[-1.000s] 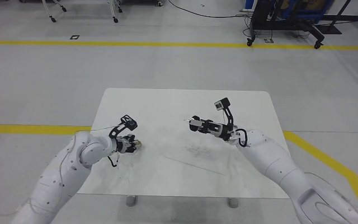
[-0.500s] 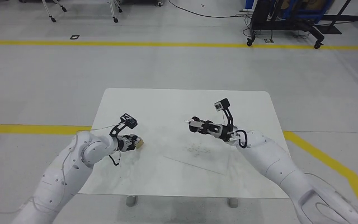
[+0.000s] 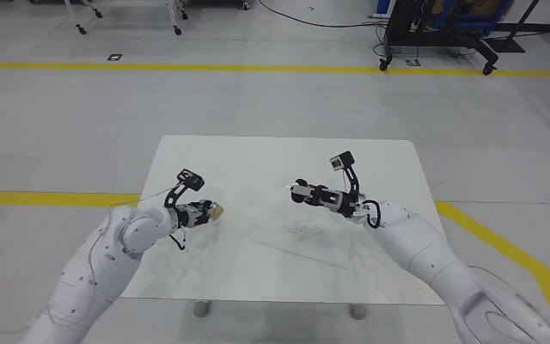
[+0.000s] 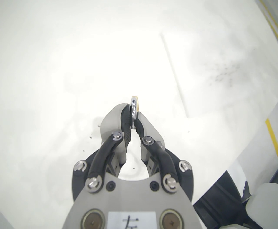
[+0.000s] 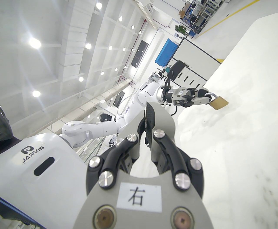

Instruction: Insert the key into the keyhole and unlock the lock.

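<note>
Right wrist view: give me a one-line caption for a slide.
Right gripper, shut on the key, faces the left gripper holding a brass padlock by its shackle over the white table.

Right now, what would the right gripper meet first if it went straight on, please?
Likely nothing: the line from the right gripper seems to pass over bare table, just beyond the padlock in the left gripper, though depth is unclear.

place: big industrial hall, robot test floor | floor [image 3: 258, 103]: smooth grey, yellow lines [image 3: 258, 66] | ceiling [image 5: 76, 32]: high, rows of round lamps [image 5: 34, 43] | fittings: white cabinets [image 5: 191, 62], blue crate [image 5: 167, 53], far racks [image 5: 195, 15], black wheeled frame [image 3: 447, 39], loose cable [image 3: 301, 19] | bench: lone white table [image 3: 258, 163] on open floor
</note>
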`<state>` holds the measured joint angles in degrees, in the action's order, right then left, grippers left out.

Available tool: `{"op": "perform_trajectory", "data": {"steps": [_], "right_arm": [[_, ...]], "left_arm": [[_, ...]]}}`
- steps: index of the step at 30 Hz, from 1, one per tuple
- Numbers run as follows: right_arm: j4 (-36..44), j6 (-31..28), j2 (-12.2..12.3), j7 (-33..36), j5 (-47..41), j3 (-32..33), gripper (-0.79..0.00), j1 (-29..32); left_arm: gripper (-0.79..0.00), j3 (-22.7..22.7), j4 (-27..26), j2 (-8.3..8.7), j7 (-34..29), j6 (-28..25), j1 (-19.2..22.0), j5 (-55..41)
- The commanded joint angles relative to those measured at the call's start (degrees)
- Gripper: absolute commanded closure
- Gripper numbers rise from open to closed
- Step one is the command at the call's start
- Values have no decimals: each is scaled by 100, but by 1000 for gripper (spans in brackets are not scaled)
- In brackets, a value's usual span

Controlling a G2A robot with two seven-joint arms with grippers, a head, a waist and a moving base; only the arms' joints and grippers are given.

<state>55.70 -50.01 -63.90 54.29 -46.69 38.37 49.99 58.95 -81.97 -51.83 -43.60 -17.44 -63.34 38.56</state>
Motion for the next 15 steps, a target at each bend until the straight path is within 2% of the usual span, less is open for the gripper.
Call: {"op": "perform_trajectory", "data": {"steps": [1,8,9,10,13,15], "right_arm": [[0,0,0,0,0,0,0,0],[0,0,0,0,0,0,0,0],[0,0,0,0,0,0,0,0],[0,0,0,0,0,0,0,0],[0,0,0,0,0,0,0,0],[0,0,0,0,0,0,0,0]], "left_arm": [[0,-64,-72,-19,-51,82,-24,56],[0,-197,-128,-72,-127,314,17,380],[-95,-206,-130,-77,-141,314,21,396],[-157,-227,-124,-83,-195,313,32,440],[-283,-269,-71,-107,-268,286,73,434],[-311,-284,-40,-123,-269,243,101,416]]}}
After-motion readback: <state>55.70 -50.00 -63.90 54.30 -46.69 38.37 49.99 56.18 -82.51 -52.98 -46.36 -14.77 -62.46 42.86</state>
